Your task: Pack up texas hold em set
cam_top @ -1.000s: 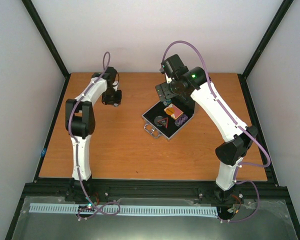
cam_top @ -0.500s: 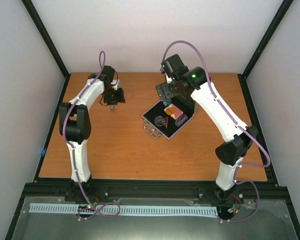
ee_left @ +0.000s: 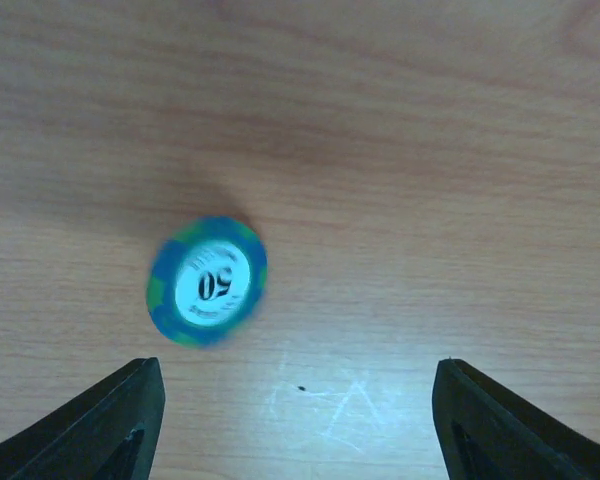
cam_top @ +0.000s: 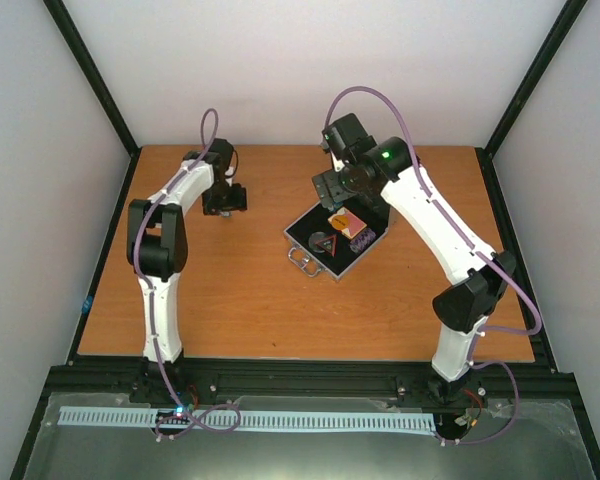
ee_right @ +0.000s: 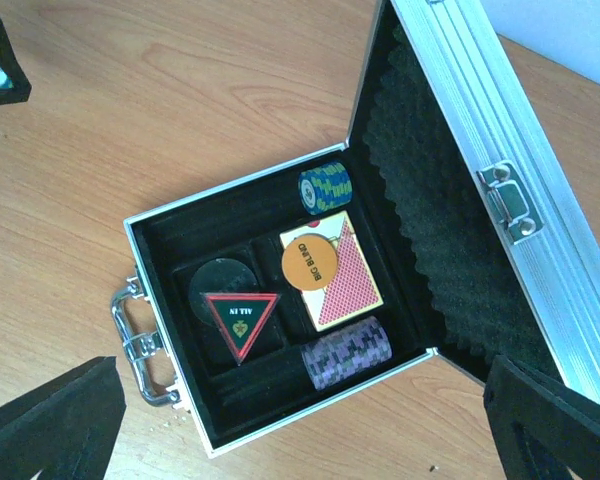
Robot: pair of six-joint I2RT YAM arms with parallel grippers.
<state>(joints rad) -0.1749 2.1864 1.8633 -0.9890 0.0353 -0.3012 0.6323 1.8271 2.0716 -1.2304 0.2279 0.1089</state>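
Note:
A blue-green poker chip (ee_left: 207, 282) marked 50 shows blurred over the wooden table, free of both fingers. My left gripper (ee_left: 298, 425) is open just near of it, over the table's left half (cam_top: 225, 198). The silver case (cam_top: 328, 242) lies open mid-table, its lid (ee_right: 480, 150) raised. In its black lining sit a blue chip stack (ee_right: 325, 188), a pink-white card pack (ee_right: 350, 285) with an orange disc (ee_right: 310, 262) on it, a black-red triangle (ee_right: 238, 320) and a purple chip stack (ee_right: 350, 352). My right gripper (ee_right: 300, 425) hangs open above the case, holding nothing.
The case's metal handle (ee_right: 135, 345) points toward the near left. A dark round disc (ee_right: 220, 278) lies under the triangle. Black frame rails (cam_top: 100, 260) border the table on both sides, with white walls behind.
My left gripper has opened and let go of the blue-green chip, after turning slightly over the left half. The right arm has stayed over the case.

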